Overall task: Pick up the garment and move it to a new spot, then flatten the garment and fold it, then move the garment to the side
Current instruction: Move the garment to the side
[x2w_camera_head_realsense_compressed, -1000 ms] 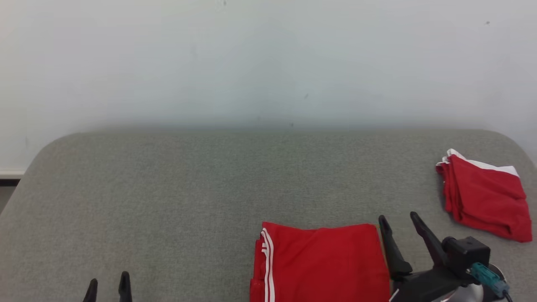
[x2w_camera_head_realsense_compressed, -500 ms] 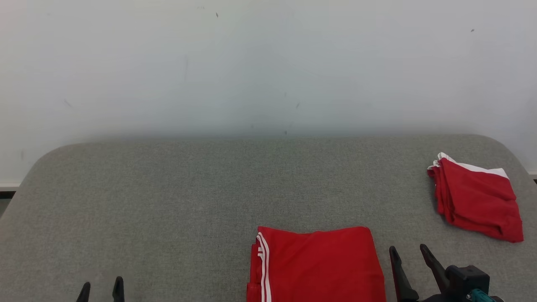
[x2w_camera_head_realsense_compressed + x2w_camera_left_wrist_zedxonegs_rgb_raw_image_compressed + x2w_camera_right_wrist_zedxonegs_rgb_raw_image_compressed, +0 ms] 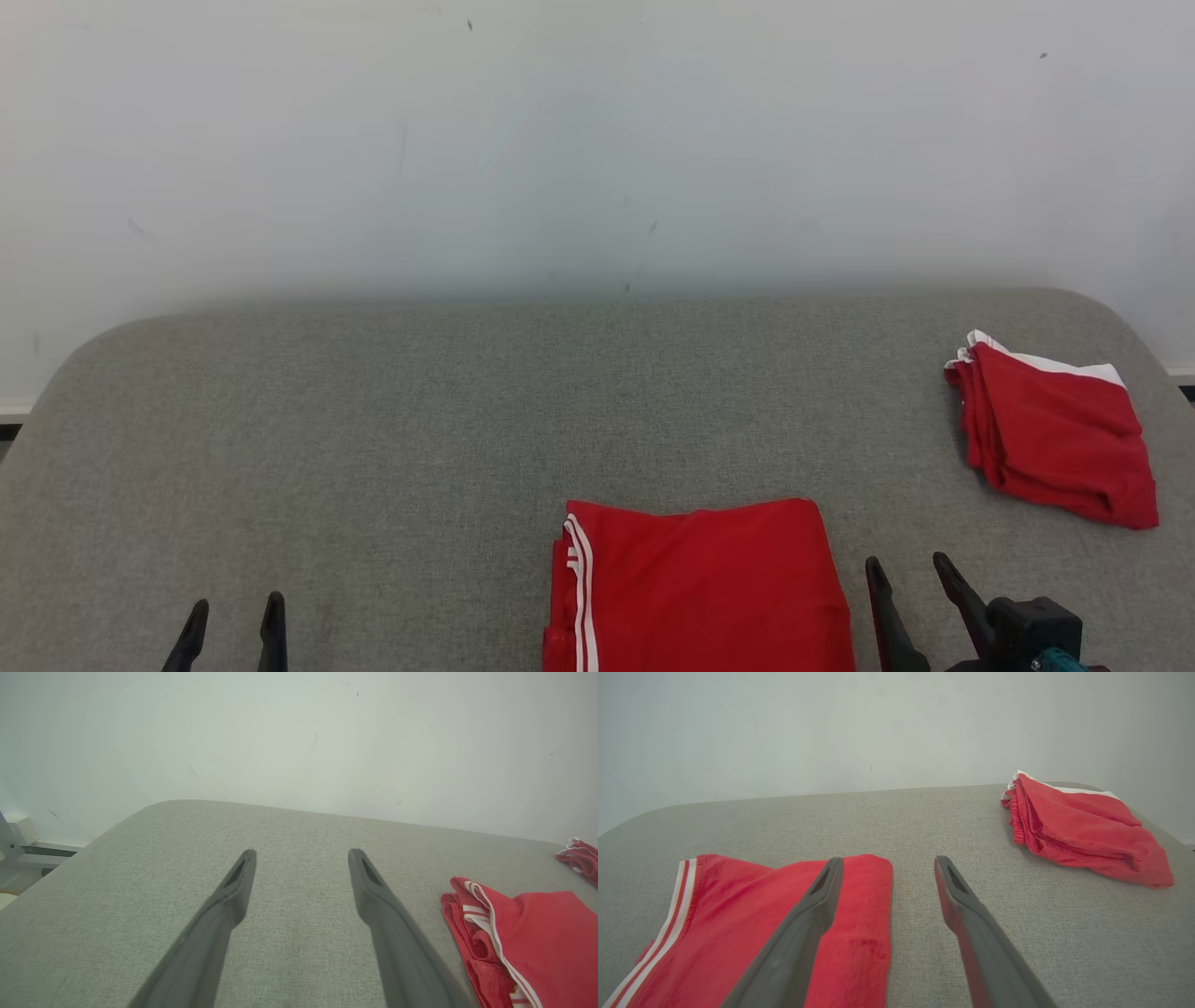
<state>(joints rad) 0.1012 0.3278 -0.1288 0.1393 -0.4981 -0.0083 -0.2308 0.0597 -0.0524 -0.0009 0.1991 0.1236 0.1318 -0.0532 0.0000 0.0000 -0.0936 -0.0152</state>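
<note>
A folded red garment (image 3: 700, 588) with white side stripes lies flat on the grey padded surface (image 3: 420, 420) near its front edge; it also shows in the left wrist view (image 3: 537, 942) and the right wrist view (image 3: 714, 914). My right gripper (image 3: 906, 562) stands open just right of the garment's right edge, nothing between its fingers; in its own view (image 3: 888, 859) the left finger hangs over the garment's corner. My left gripper (image 3: 237, 605) is open and empty far to the left of the garment, over bare surface (image 3: 301, 854).
A second folded red garment (image 3: 1055, 434) with a white edge lies at the surface's right side (image 3: 1083, 826), near the rounded corner. A plain pale wall (image 3: 597, 140) rises behind the surface. The surface's corners curve away at left and right.
My right gripper has drawn back toward the near edge, away from the garment's far right corner. The camera has shifted slightly. The left gripper has hardly moved.
</note>
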